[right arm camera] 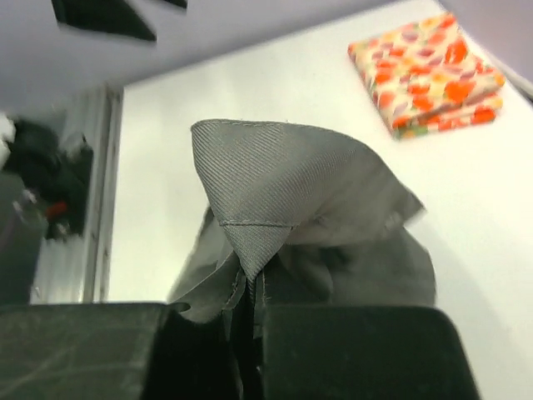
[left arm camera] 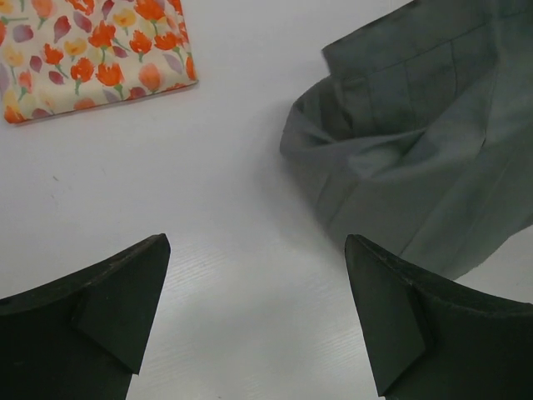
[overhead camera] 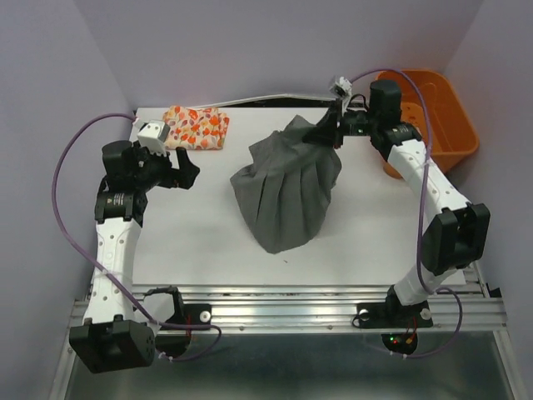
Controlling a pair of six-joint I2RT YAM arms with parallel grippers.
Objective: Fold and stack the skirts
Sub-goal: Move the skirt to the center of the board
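the right claw (overhead camera: 323, 133) is pinching a corner of the grey skirt (overhead camera: 287, 192), its jaws closed tight on a stitched fold of the cloth, and is holding that end up above the far side of the desk (overhead camera: 208, 250). the skirt is hanging from the grip in a pleated cone, narrow at the top and widening toward the near edge, where its broad lower end is resting on the desk. its long axis is running from the far right, at the claw, down to the near middle of the desk, leaning slightly left. the right wrist view is showing the gripped corner peaking just above the fingers, with the rest of the cloth bunching below.

the left claw (left arm camera: 256, 243) is hovering over bare desk with its jaws spread wide, gripping nothing. it is sitting near the print skirt (overhead camera: 196, 127) and apart from the grey one, touching neither.

the print skirt is lying folded in a flat rectangle at the far left corner of the desk, its long axis running left to right along the far edge, tilting a little.

the orange basket (overhead camera: 445, 117) is standing beside the desk's far right corner, just behind the right arm. the arm is hiding part of its inside, and what it is holding cannot be told.
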